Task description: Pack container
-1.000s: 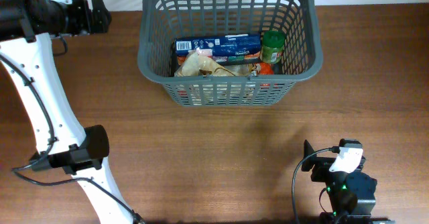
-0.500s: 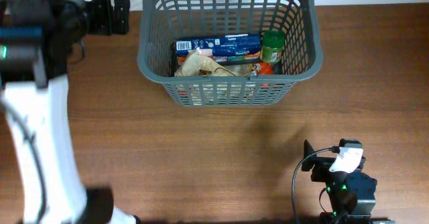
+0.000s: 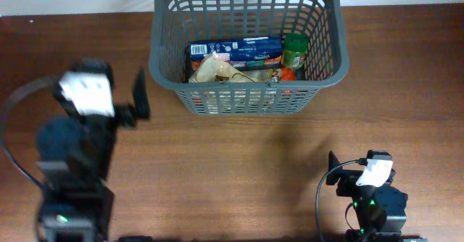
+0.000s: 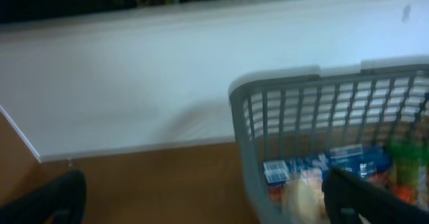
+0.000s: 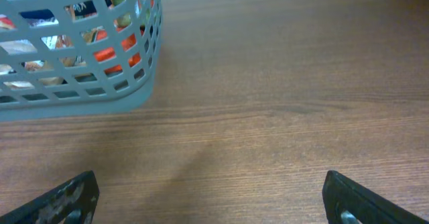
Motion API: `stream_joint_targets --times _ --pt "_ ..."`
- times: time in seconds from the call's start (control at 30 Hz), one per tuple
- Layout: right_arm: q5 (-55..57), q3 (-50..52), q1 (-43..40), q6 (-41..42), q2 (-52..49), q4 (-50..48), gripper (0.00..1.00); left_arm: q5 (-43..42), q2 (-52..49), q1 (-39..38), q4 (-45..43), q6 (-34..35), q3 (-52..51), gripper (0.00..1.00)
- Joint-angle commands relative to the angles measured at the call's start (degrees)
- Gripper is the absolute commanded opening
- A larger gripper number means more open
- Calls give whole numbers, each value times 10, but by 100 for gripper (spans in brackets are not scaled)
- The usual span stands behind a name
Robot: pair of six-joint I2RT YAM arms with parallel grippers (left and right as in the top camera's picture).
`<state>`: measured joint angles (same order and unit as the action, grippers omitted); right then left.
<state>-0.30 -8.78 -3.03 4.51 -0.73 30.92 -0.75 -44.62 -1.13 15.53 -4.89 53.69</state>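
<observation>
My left gripper [image 4: 201, 187], swinging back from the far-left corner, and right gripper [image 5: 209, 184] are gaping empty, all three views showing the wall [image 4: 134, 83] behind the far-edge basket [image 3: 246, 101].

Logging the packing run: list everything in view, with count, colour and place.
basket: one, dark grey, table's far middle
box: one, blue, inside basket, far side
jar: one, green, inside basket, right end
bag: one, tan, inside basket, before the box
red item: one, inside basket beside jar
table: one, brown wood
left arm: one, black-white, left of basket, jaws open
right arm: one, black-white, near right, jaws open
</observation>
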Motion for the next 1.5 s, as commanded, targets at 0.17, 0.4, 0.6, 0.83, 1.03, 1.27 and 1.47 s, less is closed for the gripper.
stream_joint_targets --times 0.17,0.4,0.6,0.83,1.03,1.27,1.47 --pt "-5 4 -4 4 5 -1 99 5 227 0 -146 2 -315 99" --pt "-5 4 -4 4 5 -1 99 6 352 -11 -166 2 -442 99" --pt "-5 4 -4 4 5 -1 99 6 398 -11 -157 2 -489 99" --pt "-5 4 -4 4 5 -1 99 10 443 -11 -87 1 -518 99" --pt "-5 4 -4 4 5 -1 99 21 443 -11 -82 1 -518 99" --pt "-5 4 -4 4 5 -1 99 21 443 -11 -82 2 -518 99" --pt "-5 4 -4 4 5 -1 99 21 443 -11 -82 1 -518 99"
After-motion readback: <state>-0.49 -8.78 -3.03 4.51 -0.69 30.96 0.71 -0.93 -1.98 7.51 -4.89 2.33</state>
